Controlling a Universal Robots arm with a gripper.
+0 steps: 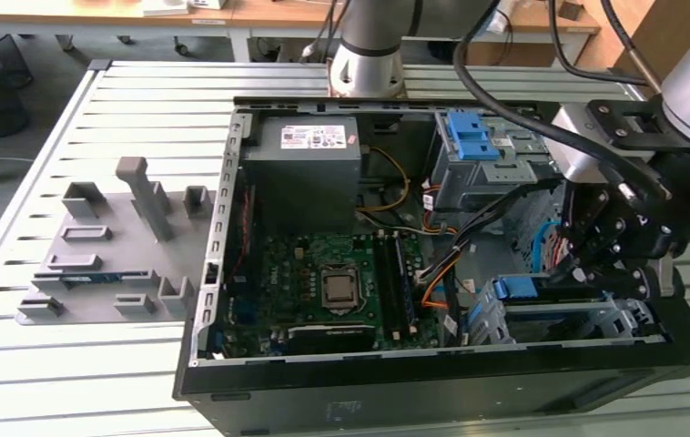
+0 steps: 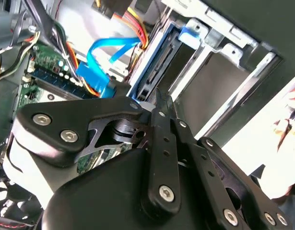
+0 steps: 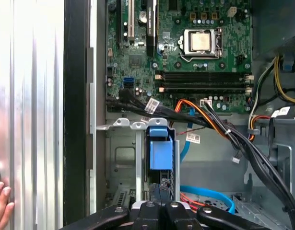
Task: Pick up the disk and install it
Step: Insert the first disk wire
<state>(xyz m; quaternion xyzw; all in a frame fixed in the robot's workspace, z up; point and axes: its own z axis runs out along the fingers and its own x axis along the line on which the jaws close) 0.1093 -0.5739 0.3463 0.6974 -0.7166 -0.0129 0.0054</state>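
The disk stands on edge in the drive cage at the open computer case's near corner on the exterior view's right. Its blue carrier tab (image 1: 518,289) shows above the cage. In the first wrist view the blue carrier (image 3: 160,149) sits between the cage's metal rails. In the second wrist view the disk (image 2: 157,60) is a dark slab with a blue frame in the slot. My gripper (image 1: 596,266) hangs over that cage. Its fingertips (image 2: 160,99) are pressed together right behind the disk's end (image 3: 159,190), with nothing held between them. Whether they touch the disk I cannot tell.
The case (image 1: 442,387) lies open on a slatted metal table (image 1: 138,109). Inside are a motherboard (image 1: 333,282), a grey power supply box (image 1: 309,150), blue latch tabs (image 1: 472,137) and cable bundles (image 3: 219,124). A grey fixture plate (image 1: 102,259) lies on the exterior view's left. A person's hand (image 3: 1,203) rests outside the case.
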